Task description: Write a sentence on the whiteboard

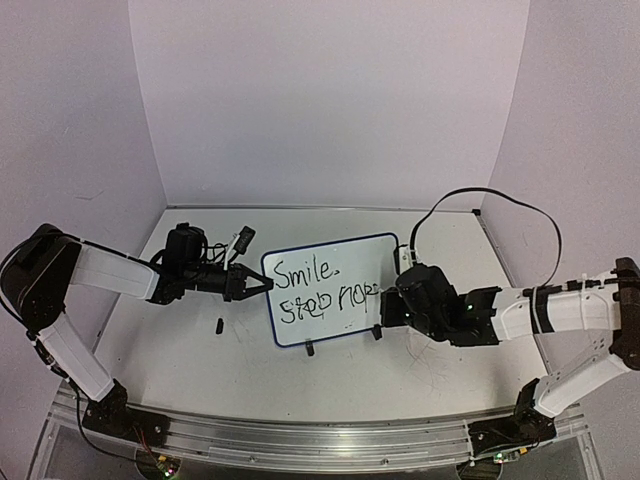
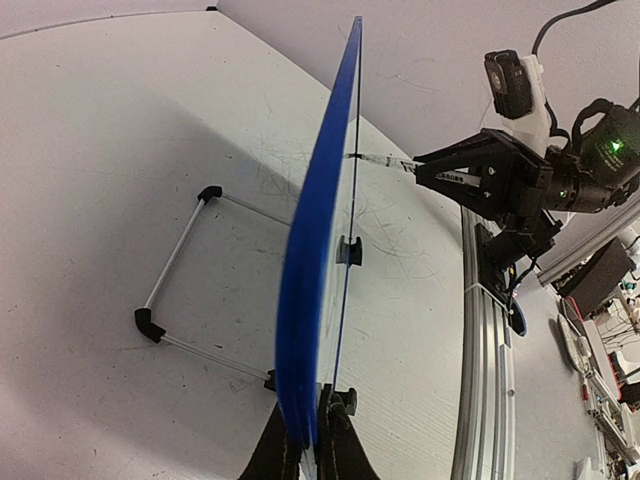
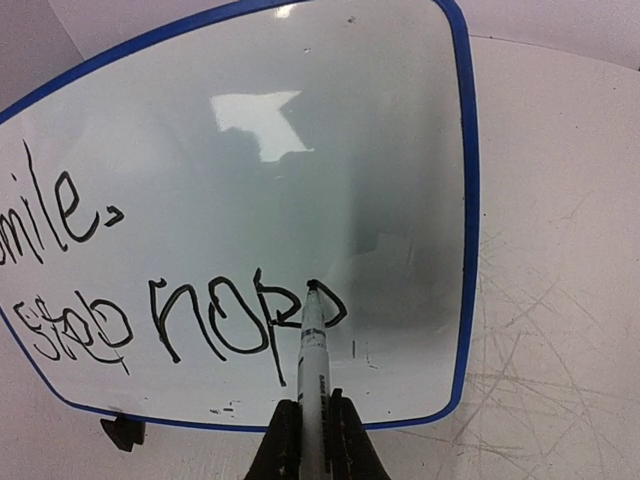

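The whiteboard [image 1: 330, 288] stands upright mid-table, blue-rimmed, on two black clip feet. The sentence [image 1: 318, 288] reads "Smile." above "Stop hop" in black. My left gripper [image 1: 258, 285] is shut on the board's left edge; in the left wrist view the whiteboard [image 2: 318, 260] is edge-on between my fingertips [image 2: 316, 440]. My right gripper [image 1: 392, 305] is shut on a white marker [image 3: 314, 370]. The marker's black tip touches the board at the last letter of the sentence [image 3: 200, 320] on the whiteboard [image 3: 300, 150].
A small black marker cap [image 1: 219, 325] lies on the table left of the board. The board's wire stand [image 2: 180, 290] rests on the table behind it. A metal rail [image 1: 300, 432] runs along the near edge. White walls enclose the table.
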You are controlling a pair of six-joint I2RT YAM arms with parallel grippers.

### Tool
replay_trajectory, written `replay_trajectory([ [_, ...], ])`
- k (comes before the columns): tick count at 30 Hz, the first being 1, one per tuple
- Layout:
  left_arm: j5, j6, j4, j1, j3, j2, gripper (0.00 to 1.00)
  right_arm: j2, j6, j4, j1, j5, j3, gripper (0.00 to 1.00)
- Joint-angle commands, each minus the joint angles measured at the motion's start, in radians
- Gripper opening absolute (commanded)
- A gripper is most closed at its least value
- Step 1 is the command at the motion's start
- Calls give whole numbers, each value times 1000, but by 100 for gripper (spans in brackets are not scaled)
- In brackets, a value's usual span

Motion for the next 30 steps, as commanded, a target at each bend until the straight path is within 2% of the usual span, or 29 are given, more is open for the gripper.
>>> replay_trajectory([
  [1,-126,61,-77,1,7,25,0,-1,19,-20,-4,-42,7,0],
  [14,-120,59,-77,0,10,27,0,-45,52,-94,-5,-42,-34,0],
  [21,-122,59,-77,0,11,21,0,-103,20,-17,-4,-32,-14,0],
  [30,-121,59,-79,0,10,22,0,-107,-5,-21,-41,3,14,0],
])
